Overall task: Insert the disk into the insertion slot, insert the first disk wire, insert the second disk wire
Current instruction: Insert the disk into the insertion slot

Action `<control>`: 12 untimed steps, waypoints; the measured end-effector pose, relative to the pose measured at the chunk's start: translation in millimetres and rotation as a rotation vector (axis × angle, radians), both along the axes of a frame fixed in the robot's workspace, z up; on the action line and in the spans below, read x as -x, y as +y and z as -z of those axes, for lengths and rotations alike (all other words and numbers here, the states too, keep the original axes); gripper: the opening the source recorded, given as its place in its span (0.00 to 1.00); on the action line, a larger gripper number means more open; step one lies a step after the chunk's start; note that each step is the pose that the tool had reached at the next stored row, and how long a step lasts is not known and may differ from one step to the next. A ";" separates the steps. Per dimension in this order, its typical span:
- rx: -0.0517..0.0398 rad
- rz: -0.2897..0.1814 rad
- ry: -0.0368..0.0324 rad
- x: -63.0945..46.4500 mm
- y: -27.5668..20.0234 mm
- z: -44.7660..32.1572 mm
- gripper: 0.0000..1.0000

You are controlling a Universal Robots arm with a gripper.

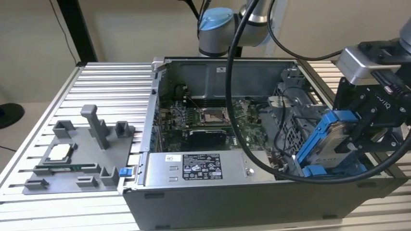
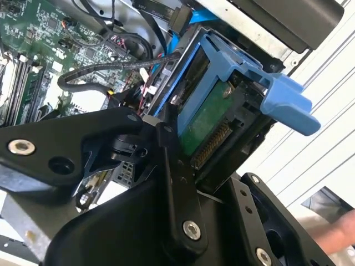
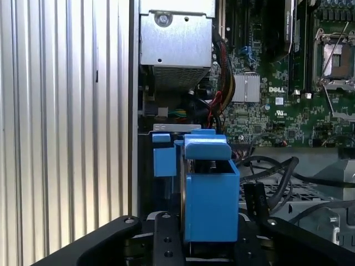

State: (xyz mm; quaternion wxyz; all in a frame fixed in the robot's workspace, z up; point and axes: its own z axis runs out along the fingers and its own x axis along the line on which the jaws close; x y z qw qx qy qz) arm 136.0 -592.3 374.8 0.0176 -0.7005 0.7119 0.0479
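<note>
One hand [image 1: 357, 138] clamped on disk [image 1: 323, 142] at open computer case [image 1: 257, 195]; ribbed metal table [image 1: 103, 86] beneath, beige wall [image 1: 128, 29] behind.

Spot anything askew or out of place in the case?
The disk, gripped in the claw, leans tilted over the drive bay, not yet seated. Loose black cables lie beside it. Nothing looks damaged.

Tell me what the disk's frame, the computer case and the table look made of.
Disk frame: bright blue, matte, moulded tabs, likely plastic. Computer case: dull grey folded sheet, probably steel. Table: pale ribbed slats with a soft sheen, apparently aluminium.
</note>
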 end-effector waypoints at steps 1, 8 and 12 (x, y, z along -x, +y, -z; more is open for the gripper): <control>0.0001 0.000 0.0000 0.0 0.0 0.0 0.00; 0.0001 0.000 0.0000 0.0 0.0 0.3 1.00; 0.0000 0.000 0.0000 0.0 0.0 0.5 1.00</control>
